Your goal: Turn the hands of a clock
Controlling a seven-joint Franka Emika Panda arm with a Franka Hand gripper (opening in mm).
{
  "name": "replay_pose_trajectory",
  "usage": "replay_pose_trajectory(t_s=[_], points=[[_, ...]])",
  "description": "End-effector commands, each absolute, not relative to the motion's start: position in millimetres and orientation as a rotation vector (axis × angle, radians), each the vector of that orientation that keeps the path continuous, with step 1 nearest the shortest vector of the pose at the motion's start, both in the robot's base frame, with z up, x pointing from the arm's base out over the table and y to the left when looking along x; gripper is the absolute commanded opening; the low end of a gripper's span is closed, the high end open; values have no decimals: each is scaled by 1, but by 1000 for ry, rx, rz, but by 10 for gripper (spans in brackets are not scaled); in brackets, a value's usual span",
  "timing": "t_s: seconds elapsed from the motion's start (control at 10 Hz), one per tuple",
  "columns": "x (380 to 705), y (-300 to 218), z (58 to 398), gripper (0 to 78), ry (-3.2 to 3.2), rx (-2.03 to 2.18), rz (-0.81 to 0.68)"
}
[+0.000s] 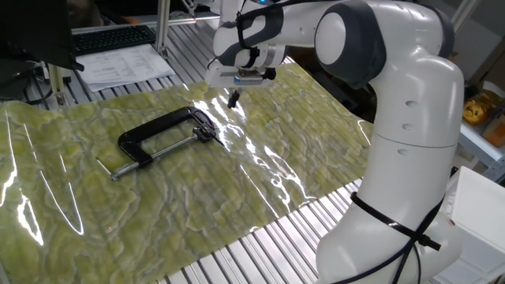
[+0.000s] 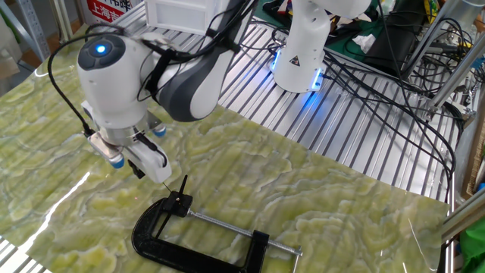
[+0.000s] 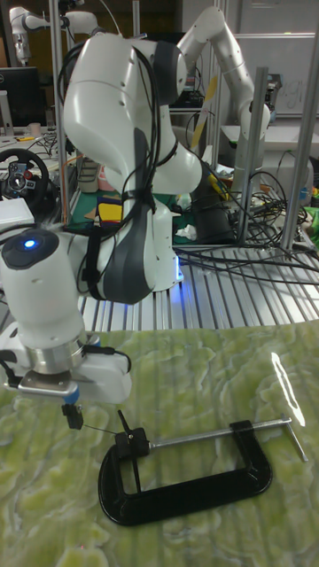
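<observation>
A black C-clamp (image 1: 158, 134) (image 2: 201, 241) (image 3: 190, 483) lies flat on the green marbled mat. In its jaw sits the small black clock (image 1: 207, 129) (image 2: 179, 201) (image 3: 129, 438). One short hand (image 2: 184, 184) (image 3: 121, 419) points upward. A second, very thin hand runs sideways from the clock toward my gripper (image 1: 233, 99) (image 2: 137, 171) (image 3: 73, 417). The gripper hangs just above the mat beside the clamp's jaw end, pointing down, its dark fingertips together. The thin hand's far end reaches the fingertips; I cannot tell whether it is pinched between them.
The green mat (image 1: 197, 189) covers a ribbed metal table (image 2: 356, 144). Papers (image 1: 126, 65) and a keyboard (image 1: 114, 35) lie at the far edge. Black cables (image 2: 379, 68) trail near the arm's base (image 2: 299, 64). A second white arm (image 3: 221, 53) stands behind.
</observation>
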State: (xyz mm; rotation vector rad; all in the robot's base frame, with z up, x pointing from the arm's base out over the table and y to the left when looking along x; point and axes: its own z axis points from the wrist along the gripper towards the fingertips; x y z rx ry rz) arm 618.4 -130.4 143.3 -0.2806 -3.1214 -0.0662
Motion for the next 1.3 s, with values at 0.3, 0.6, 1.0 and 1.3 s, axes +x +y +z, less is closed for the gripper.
replay_pose_trajectory(t_s=[0.3, 0.6, 1.0, 1.3], points=[[615, -93, 179, 0, -3089, -388, -87], [607, -64, 194, 0, -3040, -442, -102], [596, -45, 220, 0, -3040, -420, -95], [593, -43, 223, 0, -3046, -397, -94]])
